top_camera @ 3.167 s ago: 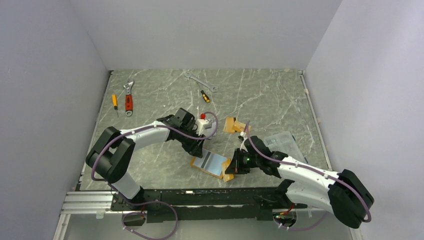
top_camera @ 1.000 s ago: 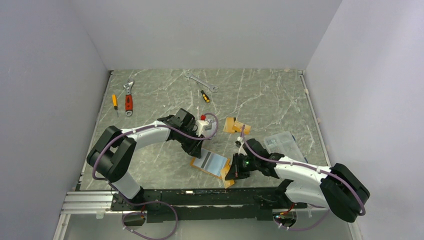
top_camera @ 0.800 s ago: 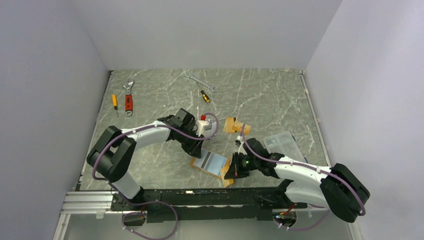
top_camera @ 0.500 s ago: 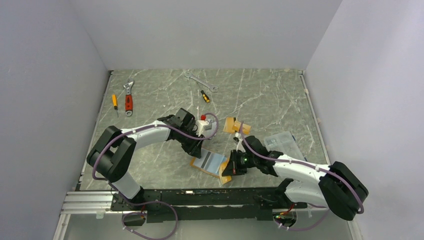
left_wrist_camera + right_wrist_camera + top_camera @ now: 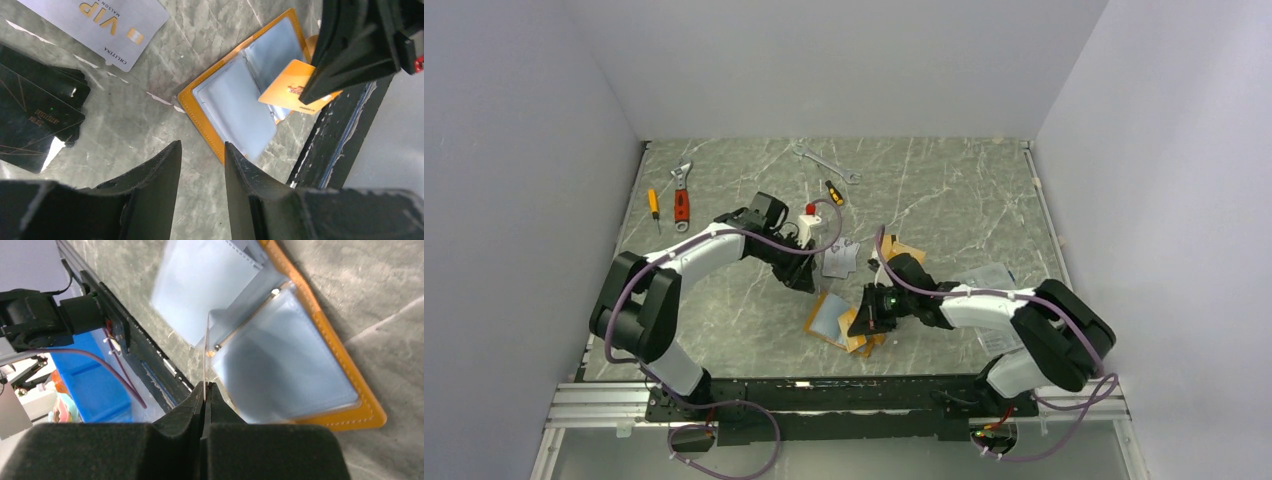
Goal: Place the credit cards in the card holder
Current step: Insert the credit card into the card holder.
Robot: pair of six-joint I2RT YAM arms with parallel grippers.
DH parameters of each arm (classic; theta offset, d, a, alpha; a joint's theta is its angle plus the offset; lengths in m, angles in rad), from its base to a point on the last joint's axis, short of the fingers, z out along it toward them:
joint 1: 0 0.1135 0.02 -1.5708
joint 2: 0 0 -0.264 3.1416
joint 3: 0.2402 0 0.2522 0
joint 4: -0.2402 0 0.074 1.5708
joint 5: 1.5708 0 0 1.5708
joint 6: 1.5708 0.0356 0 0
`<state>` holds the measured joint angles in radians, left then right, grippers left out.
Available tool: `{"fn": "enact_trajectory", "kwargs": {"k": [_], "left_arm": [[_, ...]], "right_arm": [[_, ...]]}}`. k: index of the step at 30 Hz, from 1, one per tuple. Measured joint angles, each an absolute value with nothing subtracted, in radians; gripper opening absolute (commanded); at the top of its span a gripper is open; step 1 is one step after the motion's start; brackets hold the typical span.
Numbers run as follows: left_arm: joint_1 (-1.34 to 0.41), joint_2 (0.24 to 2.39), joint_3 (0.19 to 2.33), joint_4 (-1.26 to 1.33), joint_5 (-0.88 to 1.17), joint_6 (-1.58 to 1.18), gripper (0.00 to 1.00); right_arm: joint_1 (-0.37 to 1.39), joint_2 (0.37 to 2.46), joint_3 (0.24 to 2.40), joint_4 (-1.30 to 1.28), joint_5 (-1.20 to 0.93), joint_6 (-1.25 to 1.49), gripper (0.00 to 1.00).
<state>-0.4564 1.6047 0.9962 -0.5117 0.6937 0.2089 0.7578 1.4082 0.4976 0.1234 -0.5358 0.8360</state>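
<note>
Card holder [image 5: 829,318] lies open on the worktop [image 5: 964,190], lower centre of the overhead frame, clear pockets up. Right gripper [image 5: 861,318] is clamped on an orange-tan credit card [image 5: 295,87], held edge-on over the pockets. Just behind, left gripper [image 5: 802,278] hangs with fingers [image 5: 155,175] parted, holding nothing. Beyond, a silver VIP card [image 5: 107,22] and black cards [image 5: 35,110] lie flat.

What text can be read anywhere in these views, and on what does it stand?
"VIP", gold, on the silver card.
"CHLITINA", along that card's edge.
"MAISON", small, beside "VIP"; less sure.
Gold print on the black cards: too small.
Dark print on the orange card: blurred.
</note>
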Motion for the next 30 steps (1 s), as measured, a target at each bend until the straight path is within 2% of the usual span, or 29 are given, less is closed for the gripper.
{"fn": "enact_trajectory", "kwargs": {"k": [7, 14, 19, 30], "left_arm": [[-0.44, 1.604, 1.021, -0.61, 0.678, 0.459, 0.39], [-0.457, 1.637, 0.996, -0.598, 0.589, 0.601, 0.37], [-0.525, 1.629, 0.912, -0.537, 0.521, 0.683, 0.36], [-0.655, 1.6, 0.871, -0.48, 0.393, 0.785, 0.28]], "right_arm": [[0.757, 1.507, 0.564, 0.118, -0.536, 0.822, 0.0], [0.722, 1.458, 0.554, 0.076, -0.535, 0.811, 0.0], [0.704, 1.373, 0.484, 0.07, -0.551, 0.819, 0.0], [0.688, 1.469, 0.482, 0.077, -0.586, 0.83, 0.0]]}}
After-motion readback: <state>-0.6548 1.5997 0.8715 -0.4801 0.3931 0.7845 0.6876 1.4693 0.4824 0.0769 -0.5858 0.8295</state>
